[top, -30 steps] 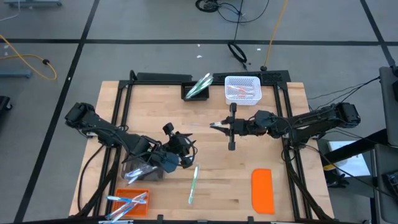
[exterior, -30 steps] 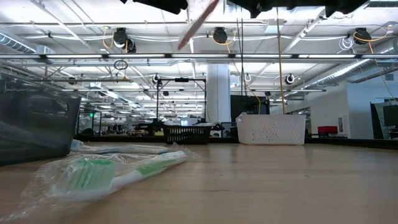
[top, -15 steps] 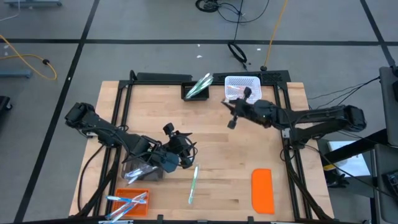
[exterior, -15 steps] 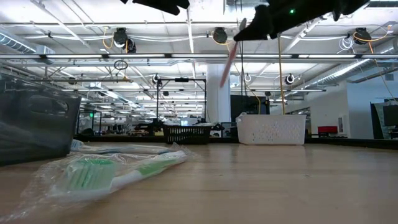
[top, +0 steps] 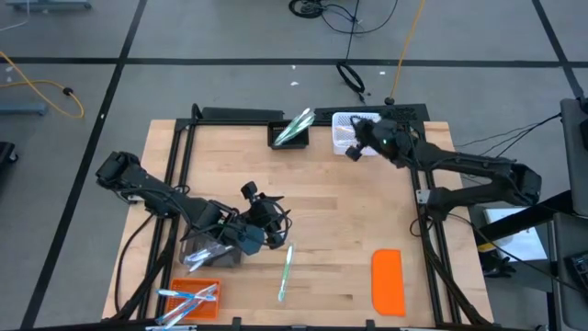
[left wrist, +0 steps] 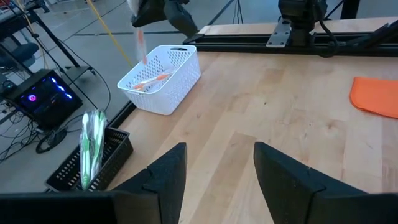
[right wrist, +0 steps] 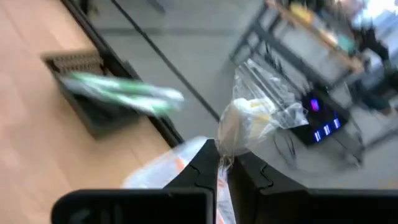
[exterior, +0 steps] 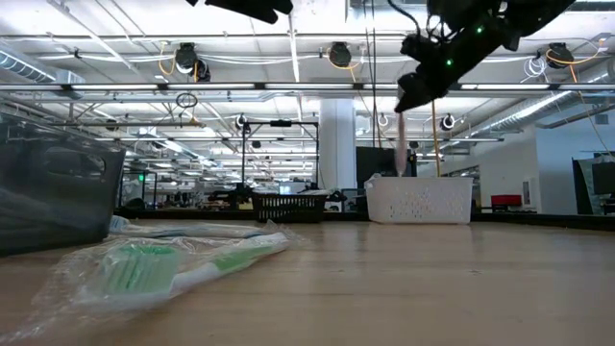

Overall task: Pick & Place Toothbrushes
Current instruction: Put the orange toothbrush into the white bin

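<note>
My right gripper (top: pixel 353 149) hangs over the white basket (top: pixel 360 120) at the table's far edge, shut on a pink wrapped toothbrush (exterior: pixel 401 152) that hangs down toward it. Orange-pink toothbrushes (left wrist: pixel 151 79) lie in that basket. My left gripper (top: pixel 274 230) is open and touches nothing, over the near-left part of the table. A green wrapped toothbrush (top: pixel 286 271) lies flat on the wood near it. Green toothbrushes (top: pixel 296 125) lean in the black basket. Blue ones (top: pixel 188 298) lie in the orange tray. My right gripper (right wrist: pixel 222 163) pinches the pink toothbrush's clear wrapper (right wrist: pixel 231 149) between its two fingers, at the upper end. The fingers come from above, slanting down. The toothbrush (left wrist: pixel 140 43) is lifted clear and hangs nearly upright below the fingers, over the white basket.
A flat orange lid (top: pixel 388 280) lies near the table's near-right corner. A dark bin with clear wrapping (top: pixel 208 250) stands under the left arm. A black frame (top: pixel 418 198) rims the table. Bare wood (top: pixel 358 216) lies in the middle.
My right gripper has carried the pink toothbrush from over the table's middle toward the far edge, ending over the white basket. The toothbrush, slanted before, now hangs nearly straight down. The left arm has kept still.
</note>
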You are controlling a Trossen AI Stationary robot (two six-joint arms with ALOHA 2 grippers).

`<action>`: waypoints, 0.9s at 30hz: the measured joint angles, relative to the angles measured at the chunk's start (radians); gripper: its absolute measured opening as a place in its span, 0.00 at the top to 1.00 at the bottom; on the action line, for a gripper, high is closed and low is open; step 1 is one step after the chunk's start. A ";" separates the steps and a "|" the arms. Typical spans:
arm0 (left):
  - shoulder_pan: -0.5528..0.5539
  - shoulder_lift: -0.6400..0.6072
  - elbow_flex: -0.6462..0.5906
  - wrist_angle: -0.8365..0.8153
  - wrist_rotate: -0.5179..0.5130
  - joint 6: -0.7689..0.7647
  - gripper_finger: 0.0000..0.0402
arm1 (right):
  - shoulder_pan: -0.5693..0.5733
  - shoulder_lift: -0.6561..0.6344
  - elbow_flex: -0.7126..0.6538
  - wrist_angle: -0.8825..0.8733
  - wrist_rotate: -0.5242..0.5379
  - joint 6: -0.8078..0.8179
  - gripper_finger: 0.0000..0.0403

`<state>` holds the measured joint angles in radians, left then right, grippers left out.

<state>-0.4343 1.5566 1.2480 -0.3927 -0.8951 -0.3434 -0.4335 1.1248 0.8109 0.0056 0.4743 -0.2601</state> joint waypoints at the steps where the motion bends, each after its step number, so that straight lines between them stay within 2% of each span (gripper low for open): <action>1: 0.001 0.000 0.000 0.000 0.000 0.000 0.53 | -0.022 0.000 0.010 -0.037 -0.002 0.006 0.98; 8: 0.007 0.000 0.000 0.000 0.000 0.000 0.53 | -0.138 0.025 0.102 -0.247 -0.027 0.010 0.98; 11: 0.011 0.000 0.000 0.000 0.000 0.000 0.53 | -0.180 0.051 0.139 -0.341 -0.080 0.022 0.98; 17: 0.014 0.000 0.000 0.000 0.000 -0.010 0.53 | -0.228 0.133 0.196 -0.480 -0.092 0.020 0.98; 23: 0.014 0.000 0.000 0.000 0.004 -0.010 0.53 | -0.251 0.188 0.203 -0.489 -0.189 0.031 0.97; 27: 0.014 0.000 0.000 0.000 0.005 -0.010 0.53 | -0.253 0.199 0.203 -0.489 -0.155 0.017 0.86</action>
<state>-0.4202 1.5566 1.2480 -0.3926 -0.8906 -0.3534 -0.6861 1.3239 1.0138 -0.4831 0.3193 -0.2435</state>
